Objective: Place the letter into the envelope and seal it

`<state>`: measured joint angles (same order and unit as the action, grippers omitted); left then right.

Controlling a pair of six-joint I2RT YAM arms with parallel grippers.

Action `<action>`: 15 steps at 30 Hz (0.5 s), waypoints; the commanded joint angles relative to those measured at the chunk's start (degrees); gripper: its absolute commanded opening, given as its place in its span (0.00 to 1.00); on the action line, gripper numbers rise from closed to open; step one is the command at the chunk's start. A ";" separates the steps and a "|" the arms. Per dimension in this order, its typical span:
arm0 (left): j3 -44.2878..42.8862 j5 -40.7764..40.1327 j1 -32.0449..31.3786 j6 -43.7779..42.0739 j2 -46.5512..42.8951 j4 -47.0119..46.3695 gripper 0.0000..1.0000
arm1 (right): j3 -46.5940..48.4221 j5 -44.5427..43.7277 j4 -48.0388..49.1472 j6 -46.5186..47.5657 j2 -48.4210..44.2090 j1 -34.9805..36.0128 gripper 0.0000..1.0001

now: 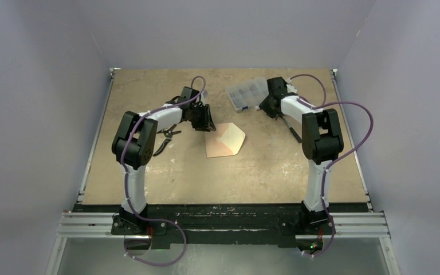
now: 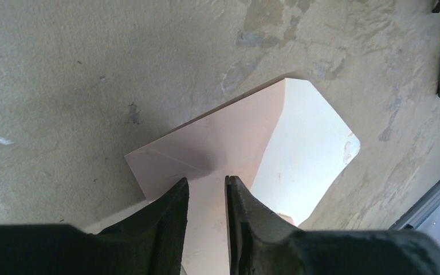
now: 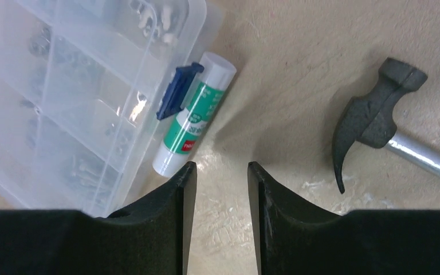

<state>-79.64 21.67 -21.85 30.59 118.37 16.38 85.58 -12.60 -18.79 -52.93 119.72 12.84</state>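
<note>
Salmon-tan envelope point(image 1: 224, 140) was found on table point(image 1: 149, 177), flap point(image 2: 303, 149) open, unsealed, letter not discernible separately; left gripper point(image 2: 206, 182) jaws were noted slightly parted above it, right gripper point(image 3: 222, 167) jaws parted, empty, nr glue stick point(image 3: 195, 117).

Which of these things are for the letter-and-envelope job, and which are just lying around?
For the job:
- envelope, with its flap open
- glue stick, probably for sealing
- letter: it doesn't show on its own

Just lying about:
- hammer
- clear parts box
- dark pliers-like tool
</note>
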 commanded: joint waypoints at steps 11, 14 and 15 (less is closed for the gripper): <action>-7.57 5.69 0.14 -3.35 -3.44 -0.42 0.34 | 1.50 2.97 9.32 0.10 2.09 -0.75 0.51; -7.81 5.05 0.14 -4.05 -3.60 0.53 0.34 | 3.37 2.63 7.38 0.48 3.56 -0.77 0.51; -7.88 4.88 0.21 -4.17 -3.65 0.72 0.34 | 3.53 2.47 7.42 0.84 3.77 -0.77 0.51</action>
<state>-85.41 25.98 -21.82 28.82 117.84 16.08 86.13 -10.48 -12.03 -52.84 121.89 12.19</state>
